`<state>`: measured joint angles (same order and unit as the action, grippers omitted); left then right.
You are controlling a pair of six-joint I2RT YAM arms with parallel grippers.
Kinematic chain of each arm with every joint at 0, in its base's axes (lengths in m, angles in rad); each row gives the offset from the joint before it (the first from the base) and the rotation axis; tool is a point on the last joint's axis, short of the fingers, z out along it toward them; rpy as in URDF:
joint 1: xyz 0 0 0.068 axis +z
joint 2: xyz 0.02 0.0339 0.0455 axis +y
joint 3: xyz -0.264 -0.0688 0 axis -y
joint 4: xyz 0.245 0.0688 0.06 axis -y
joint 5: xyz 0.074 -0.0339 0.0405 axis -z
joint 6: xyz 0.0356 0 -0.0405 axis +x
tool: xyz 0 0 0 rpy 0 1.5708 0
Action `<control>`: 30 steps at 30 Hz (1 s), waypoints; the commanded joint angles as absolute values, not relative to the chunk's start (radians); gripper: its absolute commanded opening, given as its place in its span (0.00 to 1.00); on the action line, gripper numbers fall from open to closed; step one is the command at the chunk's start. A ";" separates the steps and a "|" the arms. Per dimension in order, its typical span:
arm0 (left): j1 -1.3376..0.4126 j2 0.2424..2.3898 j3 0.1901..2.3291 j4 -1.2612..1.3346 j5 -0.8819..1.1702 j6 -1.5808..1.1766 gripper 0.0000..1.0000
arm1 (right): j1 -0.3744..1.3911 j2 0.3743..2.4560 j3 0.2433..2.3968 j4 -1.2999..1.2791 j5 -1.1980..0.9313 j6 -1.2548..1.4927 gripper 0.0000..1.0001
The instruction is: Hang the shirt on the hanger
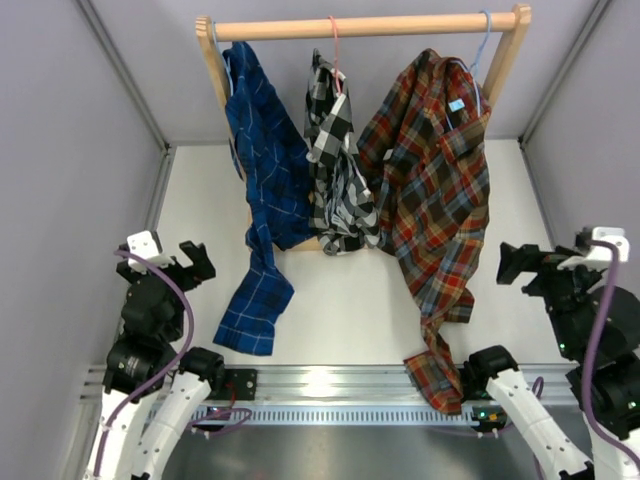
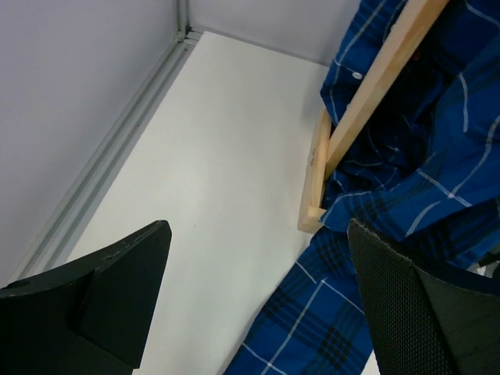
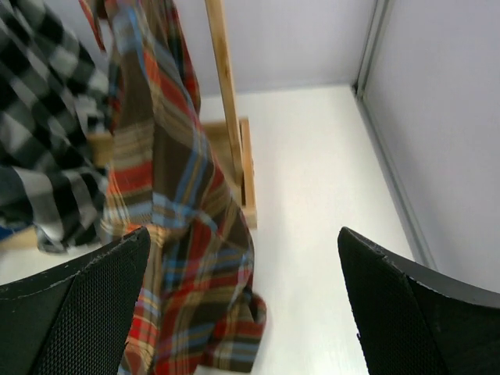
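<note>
The shirt [image 1: 435, 190] hangs from the hanger [image 1: 484, 40] at the right end of the rail [image 1: 370, 27], long axis vertical, tail trailing to the near edge of the table [image 1: 330, 290]. It lies left of the right pincer [image 1: 512, 265], the nearer of the 2, spread and empty by the right edge; the left pincer [image 1: 188, 262], also spread, is well apart

Splayed right claw [image 3: 242, 234] faces hanging shirt [image 3: 172, 180]
</note>
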<state>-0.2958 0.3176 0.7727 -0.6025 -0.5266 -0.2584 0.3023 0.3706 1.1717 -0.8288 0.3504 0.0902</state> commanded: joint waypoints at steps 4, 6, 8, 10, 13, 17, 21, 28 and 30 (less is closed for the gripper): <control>-0.291 0.304 0.715 -0.551 -0.356 -0.210 0.98 | 0.288 0.333 1.082 -0.899 0.308 0.109 1.00; -0.291 0.298 0.713 -0.551 -0.370 -0.212 0.98 | 0.288 0.333 1.072 -0.897 0.310 0.114 0.99; -0.290 0.288 0.710 -0.551 -0.373 -0.212 0.98 | 0.288 0.334 1.057 -0.890 0.322 0.118 0.99; -0.291 0.272 0.707 -0.551 -0.380 -0.212 0.98 | 0.288 0.337 1.052 -0.885 0.334 0.129 0.99; -0.291 0.261 0.703 -0.551 -0.385 -0.212 0.98 | 0.288 0.336 1.049 -0.884 0.337 0.132 0.99; -0.291 0.264 0.703 -0.551 -0.377 -0.210 0.98 | 0.287 0.334 1.048 -0.879 0.356 0.130 0.99; -0.291 0.261 0.703 -0.551 -0.374 -0.210 0.98 | 0.288 0.331 1.043 -0.876 0.360 0.121 0.99; -0.291 0.259 0.703 -0.551 -0.371 -0.212 0.98 | 0.288 0.324 1.043 -0.876 0.350 0.120 0.99; -0.291 0.261 0.703 -0.549 -0.370 -0.212 0.98 | 0.290 0.322 1.043 -0.877 0.347 0.120 1.00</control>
<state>-0.2958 0.2684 0.7086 -0.5900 -0.3813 -0.2207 0.3027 0.3397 1.0447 -0.8986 0.3401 0.1230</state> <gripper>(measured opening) 0.983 0.993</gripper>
